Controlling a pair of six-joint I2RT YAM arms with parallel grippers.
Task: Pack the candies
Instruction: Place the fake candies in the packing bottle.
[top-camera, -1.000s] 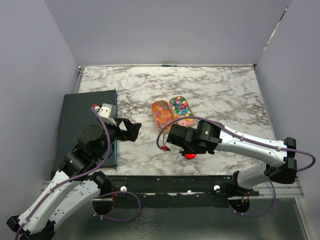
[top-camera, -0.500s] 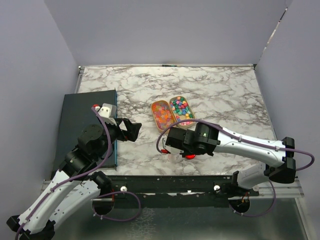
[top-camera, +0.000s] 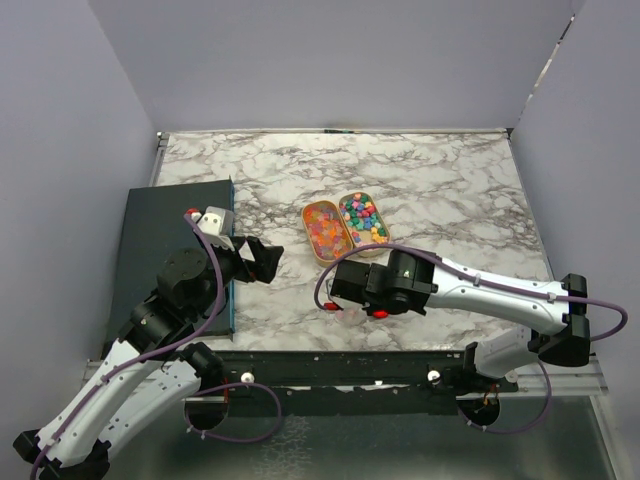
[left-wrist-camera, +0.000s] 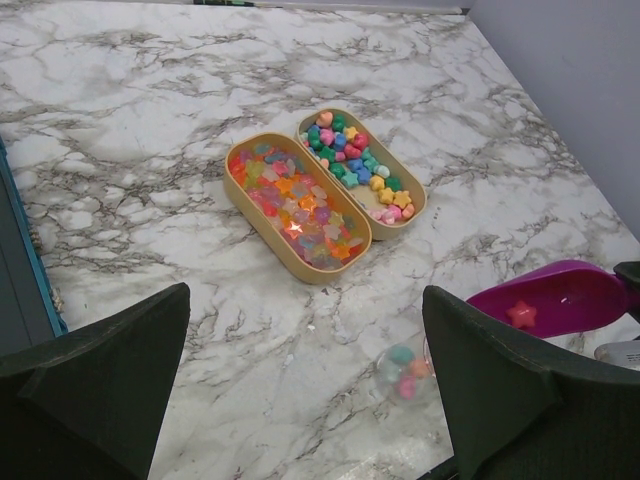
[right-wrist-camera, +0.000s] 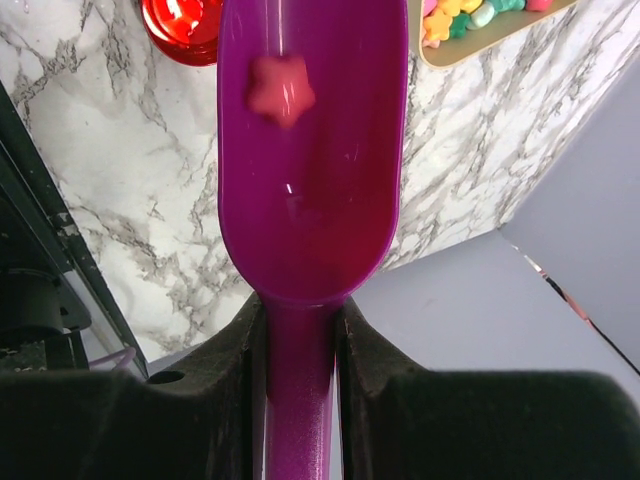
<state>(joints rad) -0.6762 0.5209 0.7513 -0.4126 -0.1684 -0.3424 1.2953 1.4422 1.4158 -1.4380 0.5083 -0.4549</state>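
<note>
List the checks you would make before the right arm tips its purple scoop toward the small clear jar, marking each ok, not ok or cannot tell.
1. Grip: right arm's jaws clamp the purple scoop by its handle: ok.
2. Load: one star candy sits in the bowl: ok.
3. Lid off: red lid lies on the table: ok.
4. Aim: scoop lip above the mouth of the clear jar: cannot tell.
5. Clearance: left arm's jaws wide open, holding nothing, apart from the jar: ok.
</note>
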